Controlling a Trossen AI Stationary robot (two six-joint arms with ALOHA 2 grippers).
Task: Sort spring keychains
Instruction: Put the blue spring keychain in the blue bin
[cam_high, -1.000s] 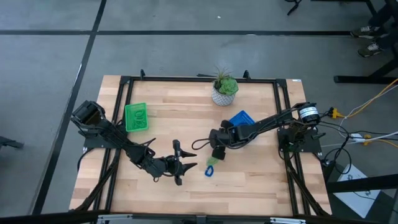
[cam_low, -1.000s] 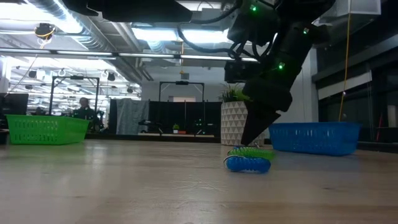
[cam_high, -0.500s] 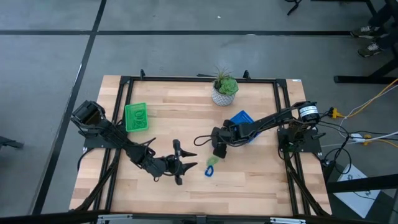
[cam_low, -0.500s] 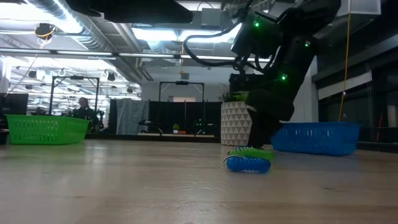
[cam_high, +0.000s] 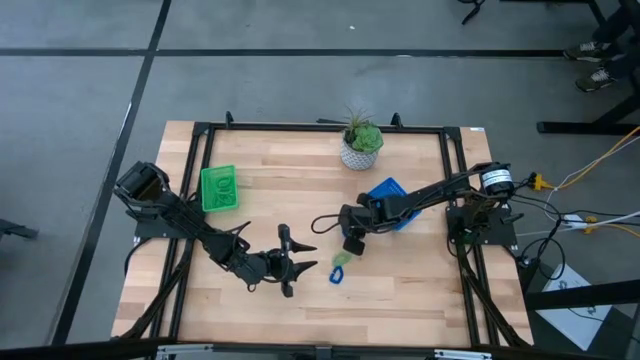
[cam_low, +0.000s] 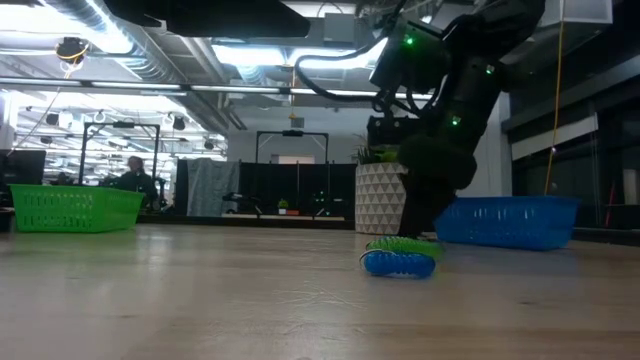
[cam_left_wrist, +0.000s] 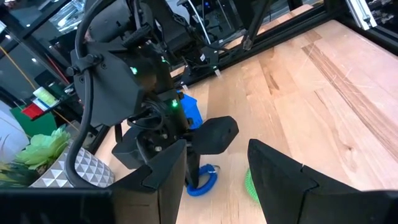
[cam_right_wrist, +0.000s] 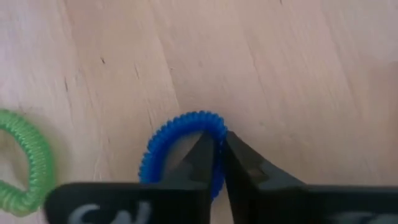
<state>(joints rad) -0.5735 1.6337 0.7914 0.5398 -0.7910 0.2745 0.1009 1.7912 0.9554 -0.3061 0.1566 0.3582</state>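
Note:
My right gripper (cam_high: 347, 250) stands mid-table, slanting down, shut on a blue spring keychain (cam_right_wrist: 186, 121), which also shows in the left wrist view (cam_left_wrist: 205, 180). The high view shows this keychain too. Just beside it, a green keychain (cam_high: 342, 260) lies flat on the wood. My left gripper (cam_high: 298, 265) hovers open to their left, pointing toward them and touching nothing. The green tray (cam_high: 219, 188) sits far left. The blue tray (cam_high: 388, 190) is behind my right arm. My right gripper pinches one side of the blue loop's coil (cam_right_wrist: 219, 134) between its two fingertips, one finger inside the loop and one outside. The fingers come from above, slanting down. The keychain lies on the table.
A potted plant in a white patterned pot (cam_high: 360, 148) stands at the far edge. A black frame (cam_high: 200, 130) borders the table. Bare wood stretches along the near side. A person (cam_low: 133, 175) sits far off in the room behind.
My right gripper has sunk a little toward the table and its fingers have drawn together onto the blue keychain beneath it. The green keychain has stayed where it was.

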